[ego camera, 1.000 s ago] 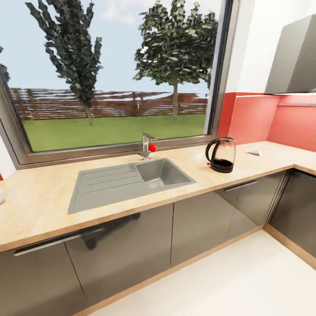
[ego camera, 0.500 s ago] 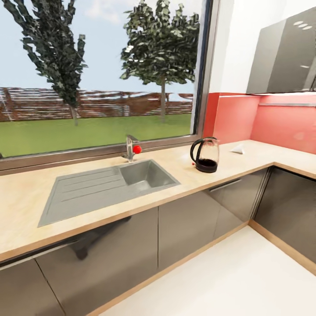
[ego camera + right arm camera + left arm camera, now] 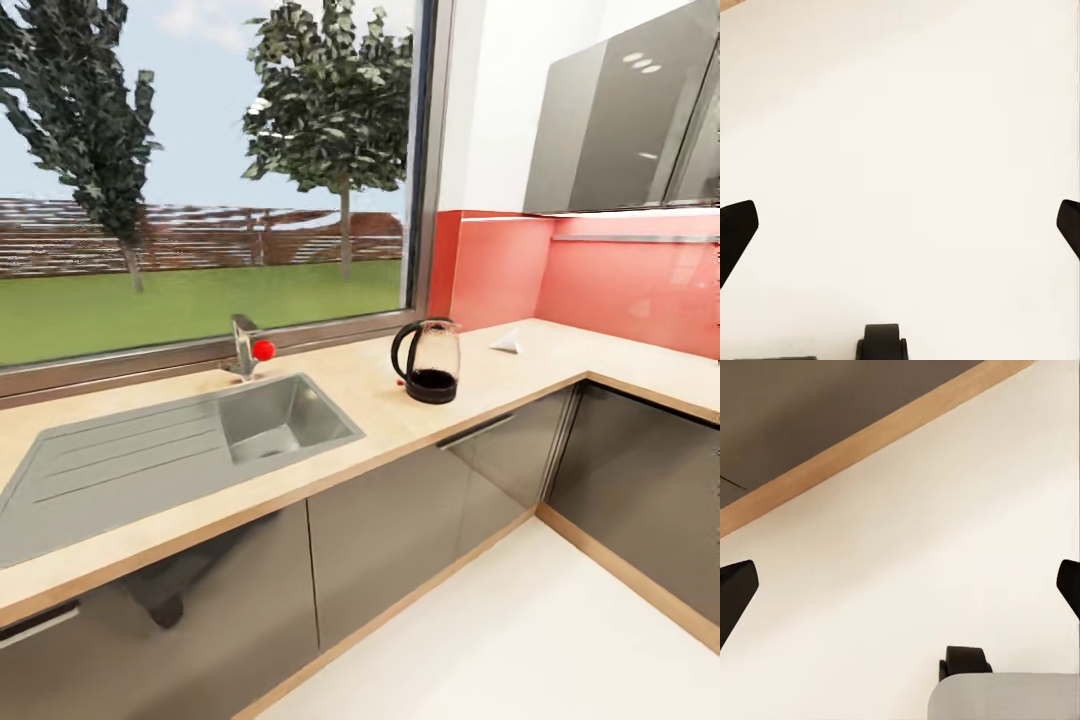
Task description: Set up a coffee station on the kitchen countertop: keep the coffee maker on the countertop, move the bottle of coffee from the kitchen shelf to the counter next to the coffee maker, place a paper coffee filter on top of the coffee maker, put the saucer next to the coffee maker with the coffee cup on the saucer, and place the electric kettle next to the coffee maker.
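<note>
Kettle: the kettle (image 3: 428, 360) stands upright on the countertop (image 3: 380, 400), right of the sink (image 3: 180, 450), handle toward the sink; you can judge it parked, not yet placed, since no coffee maker is beside it.
Filter: the filter (image 3: 507, 342) lies farther along toward the corner, well apart from the kettle.
Left gripper: your left gripper (image 3: 900, 592) hangs over the floor (image 3: 945, 547), fingers spread wide, carrying nothing.
Right gripper: your right gripper (image 3: 900, 225) is likewise spread and empty above the floor.
Edges: the counter turns a corner at the right; watch that inner angle.
Room: bare worktop lies between sink and kettle, and the floor ahead looks open for driving.
</note>
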Controlling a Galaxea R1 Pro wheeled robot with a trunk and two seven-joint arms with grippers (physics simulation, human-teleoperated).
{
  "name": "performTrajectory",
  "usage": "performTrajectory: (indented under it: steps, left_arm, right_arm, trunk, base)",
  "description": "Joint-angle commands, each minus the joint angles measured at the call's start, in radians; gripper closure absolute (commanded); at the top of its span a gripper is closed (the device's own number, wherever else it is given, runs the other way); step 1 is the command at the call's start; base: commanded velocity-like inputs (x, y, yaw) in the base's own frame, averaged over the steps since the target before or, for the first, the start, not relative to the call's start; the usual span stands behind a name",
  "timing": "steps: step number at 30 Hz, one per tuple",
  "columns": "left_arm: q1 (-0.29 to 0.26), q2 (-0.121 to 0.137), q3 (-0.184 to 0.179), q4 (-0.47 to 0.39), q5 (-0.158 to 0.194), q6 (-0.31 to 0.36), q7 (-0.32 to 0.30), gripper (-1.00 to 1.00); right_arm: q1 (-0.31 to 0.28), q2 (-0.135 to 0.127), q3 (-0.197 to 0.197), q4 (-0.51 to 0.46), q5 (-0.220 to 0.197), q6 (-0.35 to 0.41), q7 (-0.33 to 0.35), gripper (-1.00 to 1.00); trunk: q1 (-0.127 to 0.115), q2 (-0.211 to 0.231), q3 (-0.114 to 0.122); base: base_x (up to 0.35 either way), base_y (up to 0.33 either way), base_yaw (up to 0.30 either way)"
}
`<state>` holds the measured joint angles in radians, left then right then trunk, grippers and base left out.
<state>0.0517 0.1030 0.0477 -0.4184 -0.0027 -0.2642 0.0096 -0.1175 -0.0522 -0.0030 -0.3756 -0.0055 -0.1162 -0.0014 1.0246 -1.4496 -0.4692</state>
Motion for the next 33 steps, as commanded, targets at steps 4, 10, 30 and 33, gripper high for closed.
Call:
performTrajectory:
  steps: [4, 10, 30, 33]
  left_arm:
    - [0.000, 0.000, 0.001, -0.002, 0.000, -0.001, 0.001, -1.00]
    - [0.000, 0.000, 0.001, -0.001, 0.000, -0.001, 0.001, -1.00]
    - [0.000, 0.000, 0.003, 0.001, 0.000, -0.003, 0.001, -1.00]
    - [0.000, 0.000, 0.003, 0.001, 0.000, -0.003, 0.001, -1.00]
  right_arm:
    - [-0.001, -0.001, 0.000, 0.014, 0.001, -0.005, 0.002, -1.00]
    - [-0.001, -0.003, 0.000, 0.034, 0.000, -0.005, 0.001, -1.00]
    - [-0.001, -0.001, 0.001, 0.040, -0.001, -0.007, -0.001, -1.00]
    - [-0.001, -0.001, 0.001, 0.040, -0.001, -0.007, -0.001, -1.00]
  trunk:
    - [0.000, 0.000, -0.001]
    - [0.000, 0.000, -0.001]
    - [0.000, 0.000, -0.001]
    - [0.000, 0.000, -0.001]
  base:
    - [0.246, -0.205, -0.035]
    - [0.244, -0.213, -0.006]
    - [0.123, -0.134, -0.162]
    - [0.003, -0.004, -0.279]
